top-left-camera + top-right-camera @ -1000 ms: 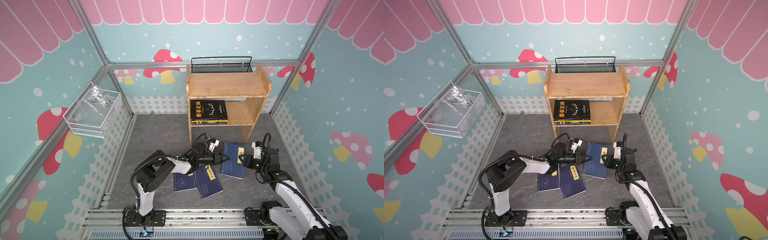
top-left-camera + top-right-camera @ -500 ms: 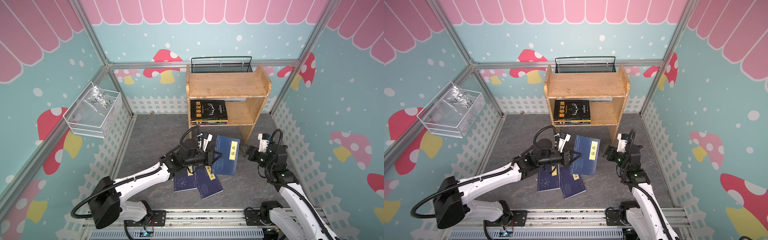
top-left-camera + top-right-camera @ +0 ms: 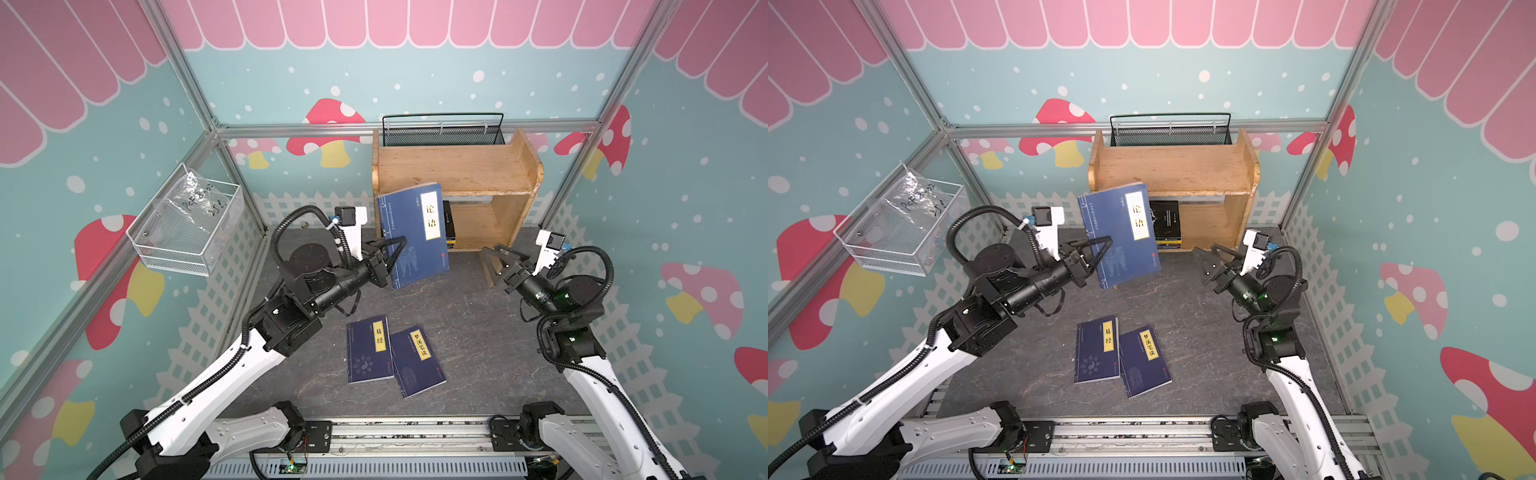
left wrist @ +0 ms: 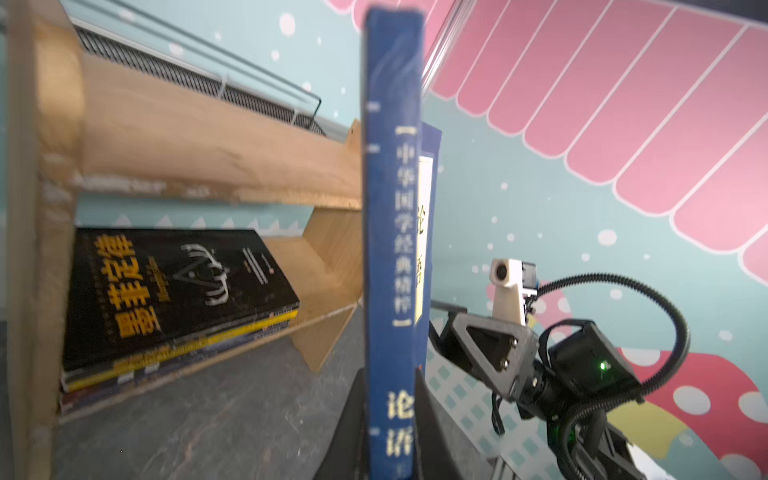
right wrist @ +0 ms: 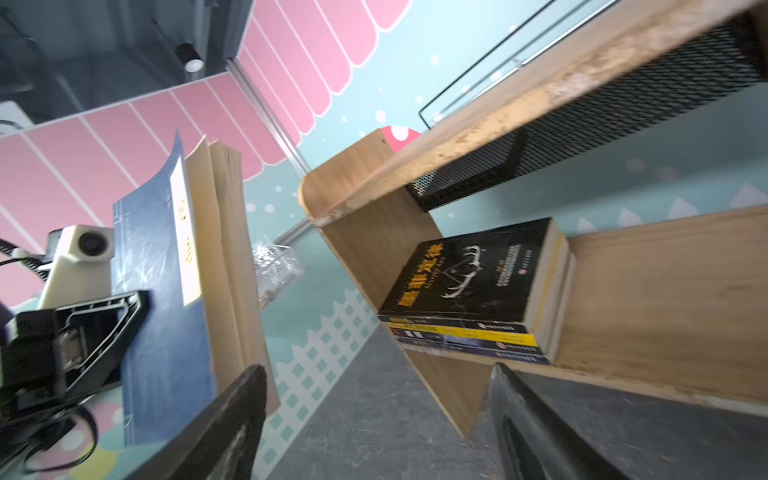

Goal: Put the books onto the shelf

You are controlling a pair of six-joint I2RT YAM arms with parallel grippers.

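Your left gripper point(image 3: 390, 257) is closed tight on the spine edge of one navy book point(image 3: 415, 232). You hold this book in the air, almost upright, with its yellow label turned to the top cameras. It is just in front of the left side of the shelf point(image 3: 457, 170), and in both top views it covers part of the lower tier. In the left wrist view the book stands edge-on, with the gripper pressing on both sides of it.

Your right gripper point(image 3: 494, 259) stands wide and holds nothing. It is near the right foot of the shelf, apart from the held book, and it points toward the lower tier. In the right wrist view its fingers point(image 5: 232, 415) are far from each other, with the gray surface point(image 3: 478, 332) between them.

On the lower tier a stack point(image 3: 1165, 220) of books lies flat at the left end, with a black book with yellow letters on top.

Two more navy books lie flat on the surface between your arms, a left book point(image 3: 370, 351) and a right book point(image 3: 417, 361). They are just beside each other, and the right book is turned a little.
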